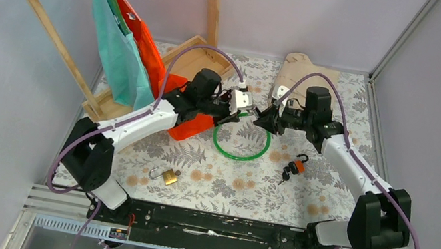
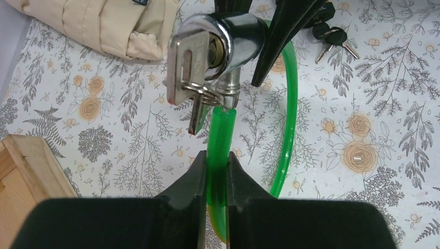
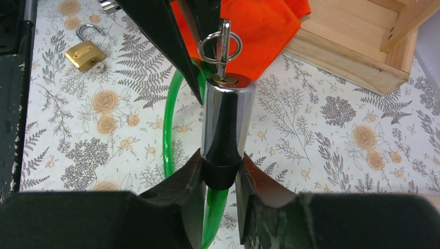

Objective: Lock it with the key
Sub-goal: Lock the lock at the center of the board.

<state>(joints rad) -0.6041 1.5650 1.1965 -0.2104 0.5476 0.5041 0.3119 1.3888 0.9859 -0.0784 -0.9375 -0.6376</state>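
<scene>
The chrome cylinder of the green cable lock [image 3: 227,114] is held above the middle of the flowered table [image 1: 326,203], the silver key on its ring [image 3: 223,41] seated in its keyhole; the right gripper [image 3: 222,166] is clamped on the cylinder's black collar, the left gripper [image 2: 215,161] on the green cable [image 2: 218,140] just beside it. Turning the key seems the step in hand; one gripper must let go and pinch the key's head while the other steadies the cylinder.

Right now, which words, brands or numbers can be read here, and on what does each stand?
No text can be read.
Dark label on the beige padded bag: cut off at the edge, unreadable.
Small brass padlock: any marking too small to tell.
Flat silver key: no legible stamp.
</scene>
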